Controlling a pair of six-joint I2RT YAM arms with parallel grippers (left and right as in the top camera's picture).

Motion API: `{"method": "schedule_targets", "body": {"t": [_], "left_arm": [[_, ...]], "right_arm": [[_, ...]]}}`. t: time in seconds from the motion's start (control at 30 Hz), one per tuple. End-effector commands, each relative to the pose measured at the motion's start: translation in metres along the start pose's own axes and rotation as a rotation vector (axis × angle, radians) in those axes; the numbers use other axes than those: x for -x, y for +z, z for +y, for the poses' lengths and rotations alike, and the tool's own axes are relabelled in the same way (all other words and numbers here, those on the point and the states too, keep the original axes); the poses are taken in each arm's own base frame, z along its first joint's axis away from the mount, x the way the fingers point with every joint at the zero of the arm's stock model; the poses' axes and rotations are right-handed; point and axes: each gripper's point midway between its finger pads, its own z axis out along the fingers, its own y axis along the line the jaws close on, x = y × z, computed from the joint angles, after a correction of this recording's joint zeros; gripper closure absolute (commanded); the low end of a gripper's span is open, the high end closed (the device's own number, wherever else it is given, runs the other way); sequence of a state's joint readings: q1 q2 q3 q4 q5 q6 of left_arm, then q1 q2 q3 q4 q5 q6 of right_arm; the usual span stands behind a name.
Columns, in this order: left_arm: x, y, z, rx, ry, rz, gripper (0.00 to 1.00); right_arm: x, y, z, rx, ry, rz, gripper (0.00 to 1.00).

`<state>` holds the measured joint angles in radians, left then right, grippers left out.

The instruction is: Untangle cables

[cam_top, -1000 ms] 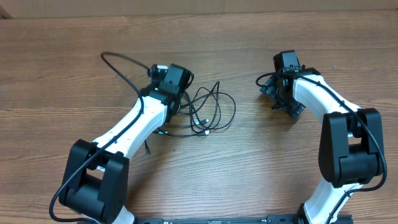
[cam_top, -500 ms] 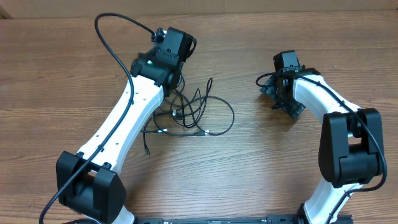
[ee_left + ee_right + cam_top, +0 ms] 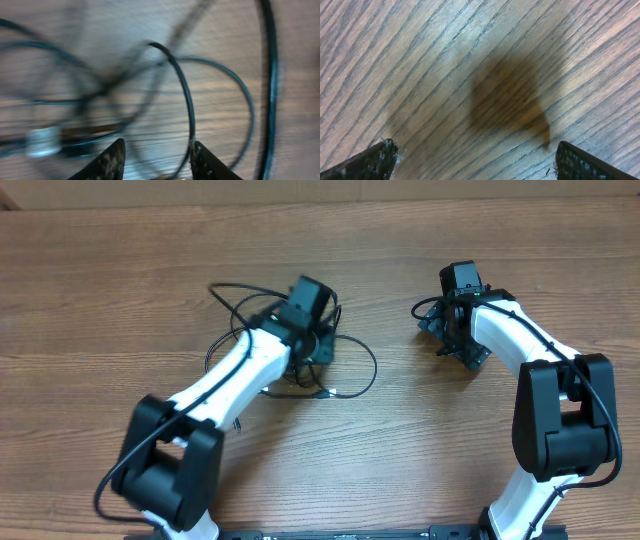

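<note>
Table [image 3: 100, 330]: 1 cable tangle [image 3: 374, 370], L hand [image 3: 156, 152], R hand [image 3: 475, 152].

Likely a robotics lab: wood-grain table [image 3: 400, 440], white-and-black left arm [image 3: 235, 370] and right arm [image 3: 505, 330].

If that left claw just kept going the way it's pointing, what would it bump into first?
Most likely the cables: a thin black loop crosses right ahead of the open left claw, with the wooden table behind it. The view is blurred, so the exact depth is unclear.
</note>
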<state>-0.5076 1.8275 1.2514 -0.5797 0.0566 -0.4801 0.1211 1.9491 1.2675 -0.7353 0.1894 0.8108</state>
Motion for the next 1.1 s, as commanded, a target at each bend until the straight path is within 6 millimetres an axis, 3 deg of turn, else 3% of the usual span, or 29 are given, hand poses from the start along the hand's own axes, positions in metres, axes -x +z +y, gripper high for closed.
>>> {"method": "schedule_targets", "body": {"t": [0.0,0.1,0.23,0.53,0.8,1.07], "left_arm": [[-0.046,0.025,-0.045,-0.214,0.071,0.163,0.6],[-0.075,0.047,-0.052,-0.186,0.12,0.236,0.58],[-0.099,0.081,-0.034,-0.01,0.208,0.257,0.52],[-0.088,0.068,-0.039,0.01,0.208,0.277,0.43],[-0.086,0.068,-0.04,0.008,0.209,0.27,0.32],[-0.074,0.069,-0.016,0.147,0.227,0.204,0.27]], "right_arm": [[0.002,-0.003,-0.001,0.003,0.006,-0.009,0.0],[0.002,-0.003,-0.001,0.003,0.006,-0.009,0.0],[0.002,-0.003,-0.001,0.003,0.006,-0.009,0.0],[0.002,-0.003,-0.001,0.003,0.006,-0.009,0.0],[0.002,-0.003,-0.001,0.002,0.006,-0.009,0.0],[0.002,-0.003,-0.001,0.003,0.006,-0.009,0.0]]}}
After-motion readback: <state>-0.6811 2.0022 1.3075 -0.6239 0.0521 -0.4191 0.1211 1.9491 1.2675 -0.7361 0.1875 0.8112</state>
